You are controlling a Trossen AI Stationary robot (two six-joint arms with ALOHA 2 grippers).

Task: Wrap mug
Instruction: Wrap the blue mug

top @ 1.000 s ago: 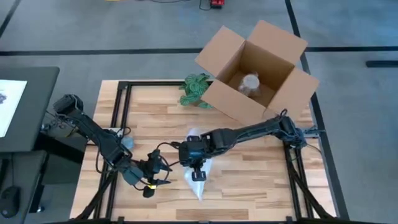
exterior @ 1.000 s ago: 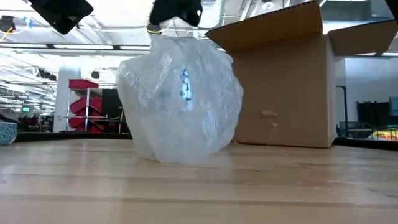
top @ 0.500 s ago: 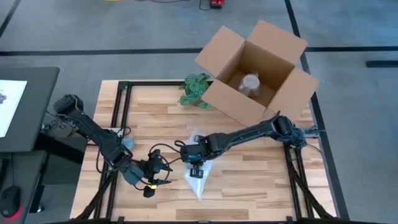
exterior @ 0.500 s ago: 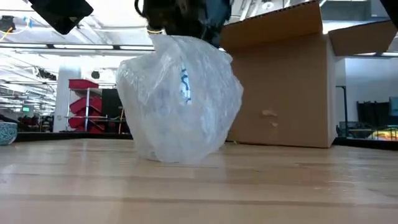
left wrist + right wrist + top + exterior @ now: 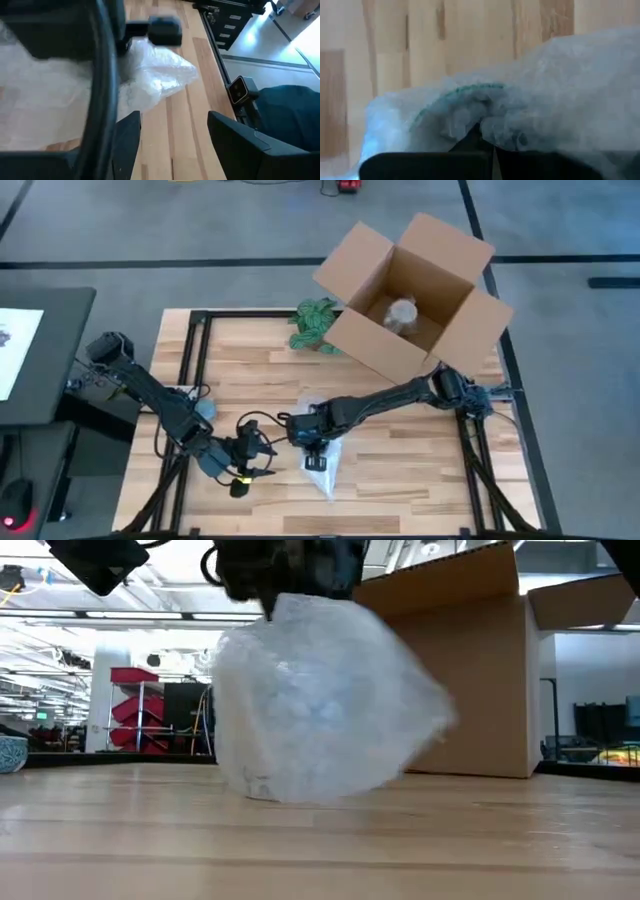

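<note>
Here the wrapped mug [image 5: 318,465] sat at lower centre of the table [image 5: 400,470]. The right gripper [image 5: 312,448] pressed onto its top, jaws apparently pinching wrap. The left gripper [image 5: 262,461] hovered just beside, leftward, jaws spread, empty.

We logged: bubble wrap [image 5: 320,705] translucent white; box [image 5: 410,295] plain brown; plant [image 5: 316,323] green, leafy pattern; tabletop [image 5: 400,470] pale wood planks.
</note>
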